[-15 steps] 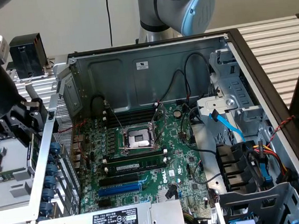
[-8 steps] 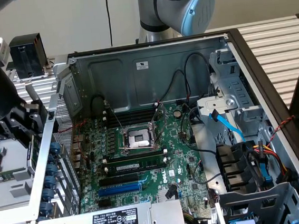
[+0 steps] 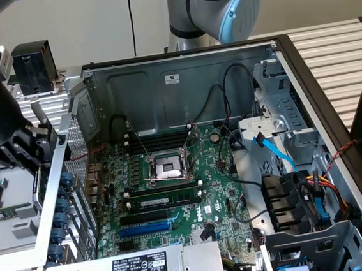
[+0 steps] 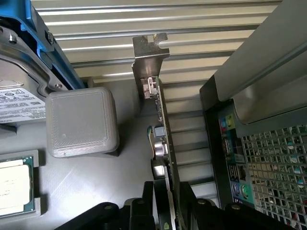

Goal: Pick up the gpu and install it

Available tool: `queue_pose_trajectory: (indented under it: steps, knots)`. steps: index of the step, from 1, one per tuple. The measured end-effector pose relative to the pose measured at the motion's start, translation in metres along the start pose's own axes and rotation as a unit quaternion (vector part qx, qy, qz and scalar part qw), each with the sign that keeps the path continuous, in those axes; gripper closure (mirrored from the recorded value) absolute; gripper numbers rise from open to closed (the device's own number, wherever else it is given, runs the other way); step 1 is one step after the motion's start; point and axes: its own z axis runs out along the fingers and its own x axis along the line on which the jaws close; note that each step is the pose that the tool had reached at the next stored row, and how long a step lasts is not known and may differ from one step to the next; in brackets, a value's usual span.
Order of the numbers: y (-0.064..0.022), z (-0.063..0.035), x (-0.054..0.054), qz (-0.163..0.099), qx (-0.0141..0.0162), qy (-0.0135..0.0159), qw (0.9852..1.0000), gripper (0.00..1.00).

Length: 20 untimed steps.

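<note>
Grey tabletop (image 4: 91,187), slatted farther out, carries the loose parts beside the open computer case (image 3: 182,84). Nearest the wrist camera, the gripper (image 4: 168,203) straddles the gpu (image 4: 164,143), which stands on edge. The 2 fingers (image 4: 188,200) are apart, 1 on each side of the card, with no firm clamp visible. Beyond them the card's silver bracket (image 4: 146,55) rises toward the slats. A grey block (image 4: 81,122), a CPU (image 4: 14,184) and a hard drive (image 4: 19,100) lie on 1 side, and the case's rear panel (image 4: 249,158) is just beside the other. In my judgement, a bite this close to 1 end could let the card tilt, and the bracket could snag the case wall.
</note>
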Motion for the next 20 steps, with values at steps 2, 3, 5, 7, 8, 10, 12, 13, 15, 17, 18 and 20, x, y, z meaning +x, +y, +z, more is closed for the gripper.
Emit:
queue_pose_trajectory:
  steps: [2, 3, 5, 7, 8, 10, 12, 13, 15, 17, 18, 20]
  knots:
    - [0.0003, 0.0001, 0.0000, -0.001, -0.0003, -0.0045, 1.0000, 0.65]
    - [0.0003, 0.0002, 0.0000, -0.001, -0.0003, -0.0052, 1.0000, 0.65]
    - [0.0004, 0.0005, 0.0001, -0.001, 0.0004, -0.0055, 1.0000, 0.65]
    - [0.0005, 0.0008, 0.0002, -0.001, 0.0011, -0.0055, 1.0000, 0.65]
    - [0.0004, 0.0009, 0.0002, 0.000, 0.0014, -0.0058, 1.0000, 0.65]
    - [0.0004, 0.0011, 0.0002, 0.006, 0.0020, -0.0069, 1.0000, 0.65]
    - [0.0004, 0.0014, 0.0002, 0.014, 0.0030, -0.0090, 0.9999, 0.65]
    - [0.0004, 0.0015, 0.0002, 0.018, 0.0035, -0.0101, 0.9998, 0.65]
    - [0.0003, 0.0015, 0.0002, 0.022, 0.0040, -0.0108, 0.9997, 0.65]
    - [0.0003, 0.0015, 0.0003, 0.023, 0.0042, -0.0101, 0.9997, 0.65]
    - [0.0003, 0.0016, 0.0003, 0.023, 0.0043, -0.0092, 0.9997, 0.65]
    - [0.0003, 0.0016, 0.0003, 0.023, 0.0048, -0.0062, 0.9997, 0.65]
